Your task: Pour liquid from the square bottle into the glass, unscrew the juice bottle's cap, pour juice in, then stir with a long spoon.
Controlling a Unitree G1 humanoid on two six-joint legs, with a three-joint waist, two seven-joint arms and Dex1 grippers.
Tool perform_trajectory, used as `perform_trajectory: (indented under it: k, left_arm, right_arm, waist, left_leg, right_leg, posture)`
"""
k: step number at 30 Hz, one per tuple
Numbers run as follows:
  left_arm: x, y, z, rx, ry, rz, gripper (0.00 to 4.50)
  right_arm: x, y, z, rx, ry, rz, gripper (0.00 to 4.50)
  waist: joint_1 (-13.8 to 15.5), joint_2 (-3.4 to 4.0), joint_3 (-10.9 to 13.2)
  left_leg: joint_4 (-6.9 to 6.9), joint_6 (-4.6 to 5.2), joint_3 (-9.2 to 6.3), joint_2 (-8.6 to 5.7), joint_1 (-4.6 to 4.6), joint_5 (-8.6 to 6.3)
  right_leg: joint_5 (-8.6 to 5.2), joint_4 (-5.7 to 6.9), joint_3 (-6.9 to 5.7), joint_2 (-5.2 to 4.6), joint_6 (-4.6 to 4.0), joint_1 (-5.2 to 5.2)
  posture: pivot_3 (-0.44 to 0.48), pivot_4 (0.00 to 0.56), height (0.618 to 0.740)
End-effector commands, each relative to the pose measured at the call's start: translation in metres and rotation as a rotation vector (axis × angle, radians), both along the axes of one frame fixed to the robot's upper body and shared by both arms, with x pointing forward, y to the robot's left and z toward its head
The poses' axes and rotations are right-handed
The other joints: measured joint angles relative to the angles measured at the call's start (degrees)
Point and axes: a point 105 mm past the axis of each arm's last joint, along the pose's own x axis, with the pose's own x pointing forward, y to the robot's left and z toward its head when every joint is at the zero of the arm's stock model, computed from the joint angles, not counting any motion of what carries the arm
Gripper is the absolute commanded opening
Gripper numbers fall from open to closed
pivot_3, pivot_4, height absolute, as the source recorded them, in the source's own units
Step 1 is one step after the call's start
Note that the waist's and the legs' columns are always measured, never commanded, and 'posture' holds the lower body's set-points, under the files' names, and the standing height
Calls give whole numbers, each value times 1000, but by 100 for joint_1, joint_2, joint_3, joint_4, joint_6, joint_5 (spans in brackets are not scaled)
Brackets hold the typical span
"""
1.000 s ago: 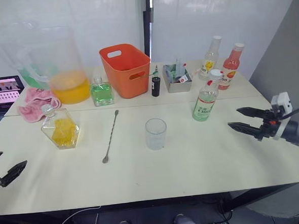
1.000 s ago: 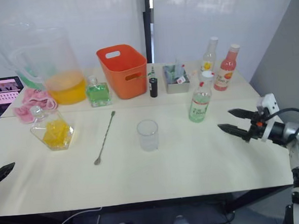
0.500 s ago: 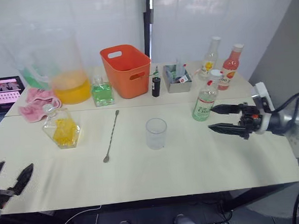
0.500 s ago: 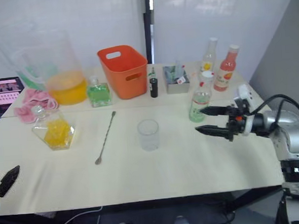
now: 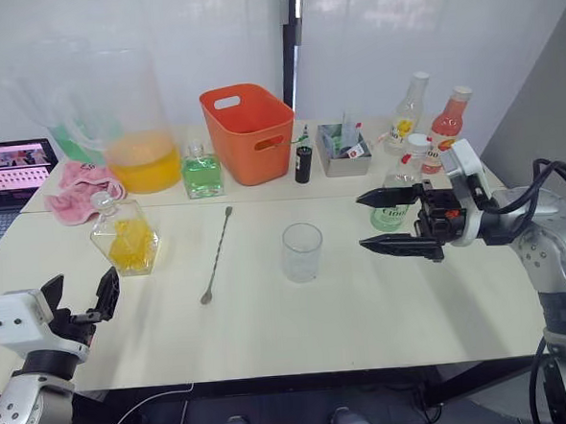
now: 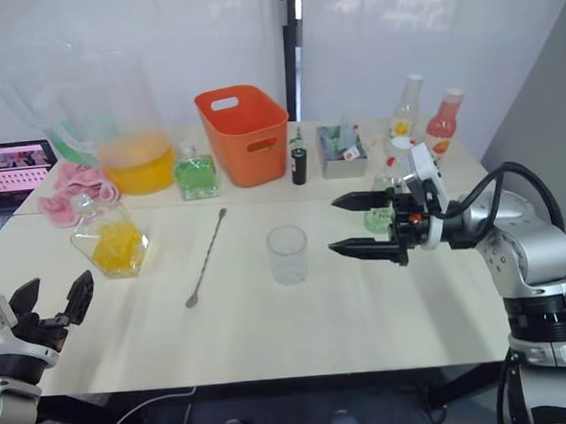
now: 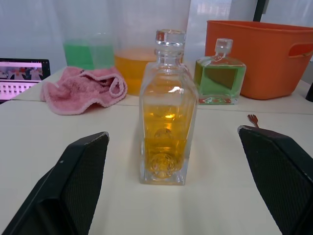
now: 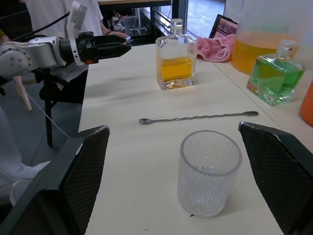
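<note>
From the head camera, the pale surface carries the square bottle of yellow liquid at the left. The left gripper is moving near the front left edge, fingers spread and empty. The bottle stands upright at about one o'clock from it, near but not touching. The glass stands empty mid-surface, and the long spoon lies between bottle and glass, its stem running front to back. The right gripper, fingers wide apart, hovers at the glass's three o'clock, with the juice bottle just behind it, partly hidden.

From the left wrist, the bottle stands dead centre between the spread fingers, stopper on, long axis vertical. This arm is clearly the nearer one, so a straight reach ahead looks right.

From the right wrist, the glass sits between that gripper's fingers; the bottle lies well beyond it, probably out of that arm's easy reach.
</note>
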Motion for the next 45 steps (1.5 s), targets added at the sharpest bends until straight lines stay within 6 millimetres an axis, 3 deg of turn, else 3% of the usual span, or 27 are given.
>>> perform_trajectory:
  k: [1, 9, 21, 32, 37, 45]
  left_arm:
    - [14, 7, 6, 21, 6, 7, 4500]
    - [50, 9, 10, 18, 29, -35, 4500]
    - [69, 5, 11, 22, 34, -69, 4500]
    - [107, 9, 13, 64, 62, -49, 4500]
    - [113, 8, 15, 65, 57, -53, 2913]
    - [110, 10, 29, 73, 3, -54, 2814]
  right_arm:
    - [-13, 3, 18, 33, -72, 10, 4466]
    - [-19, 4, 18, 47, -82, -24, 4466]
    - [-20, 1, 18, 47, -88, -44, 4466]
    - [-19, 6, 18, 52, -96, -46, 4466]
    - [-19, 8, 18, 53, -99, -47, 4500]
    - [-18, 10, 19, 52, -102, -48, 4500]
  waist:
    - [2, 0, 0]
    - [3, 0, 0]
    - [0, 0, 0]
    - [18, -1, 0]
    - [10, -1, 0]
    - [13, -1, 1]
  left_leg:
    - [1, 1, 0, 0, 0, 0]
    - [-2, 14, 1, 0, -1, 9]
    - [-7, 22, 1, 1, -3, 14]
    - [-11, 25, -4, 1, -9, 16]
    - [-12, 25, -3, 0, -10, 16]
    - [-12, 25, -4, 0, -10, 16]
  right_leg:
    - [0, 1, -1, 0, 0, 1]
    - [1, -6, -2, -1, 1, 3]
    - [3, -10, -4, -1, 3, 3]
    - [22, -13, -11, 0, 34, 1]
    - [23, -16, -10, -1, 37, 1]
    - [25, -16, -11, -1, 39, 1]
  posture:
    - [0, 150, 740]
    - [0, 150, 740]
    - [0, 150, 740]
    - [0, 150, 740]
    - [0, 150, 740]
    - [0, 150, 740]
